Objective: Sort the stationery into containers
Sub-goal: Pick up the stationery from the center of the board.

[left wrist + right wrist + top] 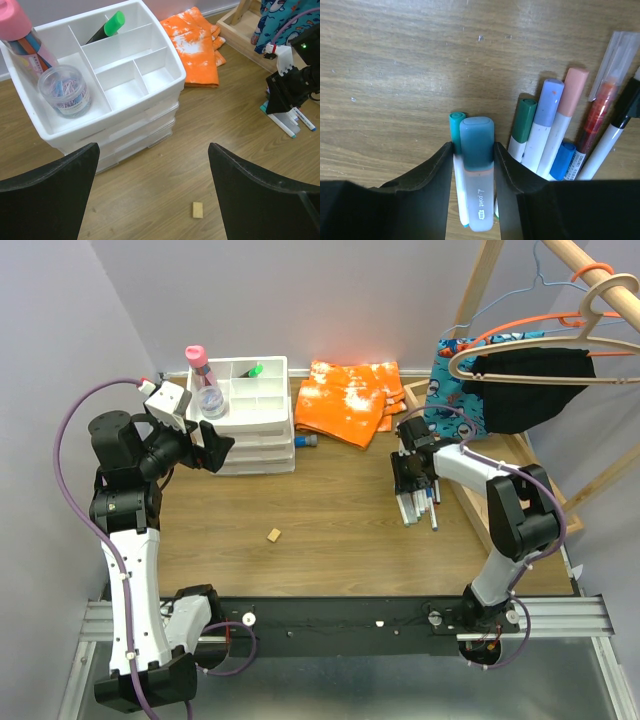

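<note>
The white three-drawer unit (262, 443) stands at the back left; its top tray (176, 66) holds a green-capped black marker (107, 28), a pink-capped bottle (27, 42) and a jar of paper clips (65, 93). My left gripper (152, 197) is open and empty, just in front of the unit (205, 447). My right gripper (473, 146) is part open around a teal-capped highlighter (477, 150), with a slim teal-capped pen (456, 122) pressed beside it, low over the table (411, 480). Several more pens (547, 107) lie right of it. A blue-capped tube (306, 441) lies beside the unit.
An orange cloth (350, 400) lies at the back middle. A shallow wooden tray (468, 502) sits right of the pens, under a clothes rack with hangers and garments (530, 370). A small tan block (273, 534) lies on the table; it also shows in the left wrist view (198, 210).
</note>
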You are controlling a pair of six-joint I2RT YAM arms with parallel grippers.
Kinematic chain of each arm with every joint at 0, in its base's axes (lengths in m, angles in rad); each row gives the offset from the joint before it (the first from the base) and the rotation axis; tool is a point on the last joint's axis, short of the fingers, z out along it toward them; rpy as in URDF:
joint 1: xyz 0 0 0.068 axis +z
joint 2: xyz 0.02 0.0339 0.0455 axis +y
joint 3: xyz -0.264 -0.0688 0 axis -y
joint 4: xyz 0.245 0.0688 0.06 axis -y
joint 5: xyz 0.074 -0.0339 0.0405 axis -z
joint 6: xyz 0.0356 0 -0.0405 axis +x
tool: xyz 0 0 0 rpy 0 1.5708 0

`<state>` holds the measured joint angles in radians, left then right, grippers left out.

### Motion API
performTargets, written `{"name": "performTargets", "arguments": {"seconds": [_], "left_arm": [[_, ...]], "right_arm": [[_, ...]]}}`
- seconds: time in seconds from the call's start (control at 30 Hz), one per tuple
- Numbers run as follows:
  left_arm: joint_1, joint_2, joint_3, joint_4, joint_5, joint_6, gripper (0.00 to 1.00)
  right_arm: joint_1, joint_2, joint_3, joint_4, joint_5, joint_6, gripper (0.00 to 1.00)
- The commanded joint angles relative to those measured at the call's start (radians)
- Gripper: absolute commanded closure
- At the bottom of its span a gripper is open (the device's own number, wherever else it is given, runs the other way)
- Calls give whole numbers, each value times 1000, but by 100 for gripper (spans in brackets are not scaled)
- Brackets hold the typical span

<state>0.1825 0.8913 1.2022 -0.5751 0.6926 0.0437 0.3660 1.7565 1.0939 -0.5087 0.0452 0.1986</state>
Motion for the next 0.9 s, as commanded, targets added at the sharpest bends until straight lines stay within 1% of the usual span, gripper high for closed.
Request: {"name": "performTargets", "arguments": {"seconds": [0.0, 0.13, 0.17, 0.2, 0.23, 0.27, 0.3, 0.33, 0.47, 0.6, 0.87], "left_arm": [[9, -6, -10, 21, -10, -18, 1], [15, -9, -16, 21, -8, -21, 1], [15, -8, -18, 21, -7, -22, 1], [15, -8, -20, 23, -5, -22, 1], [15, -11, -23, 26, -5, -22, 1], [18, -11, -27, 29, -5, -27, 1], [17, -8, -29, 32, -4, -28, 1], [18, -8, -30, 40, -4, -31, 1], [18, -6, -30, 47, -4, -38, 1], [18, -9, -27, 44, -5, -36, 1], [21, -23, -29, 32, -15, -31, 1]], "right_arm": [[-10, 24, 29, 19, 21, -18, 61], [-9, 12, 53, 1, -13, -7, 65], [-10, 3, 58, -11, -22, -2, 63], [-10, -2, 63, -17, -36, 11, 57], [-10, -6, 61, -20, -39, 18, 57], [-10, -15, 57, -21, -38, 18, 57], [-10, -18, 51, -17, -39, 18, 62], [-10, -22, 43, -14, -38, 16, 63], [-10, -34, 15, -4, -39, 15, 66], [-10, -40, -2, 10, -30, 12, 59], [-10, -8, -5, 44, -11, -10, 57]]}}
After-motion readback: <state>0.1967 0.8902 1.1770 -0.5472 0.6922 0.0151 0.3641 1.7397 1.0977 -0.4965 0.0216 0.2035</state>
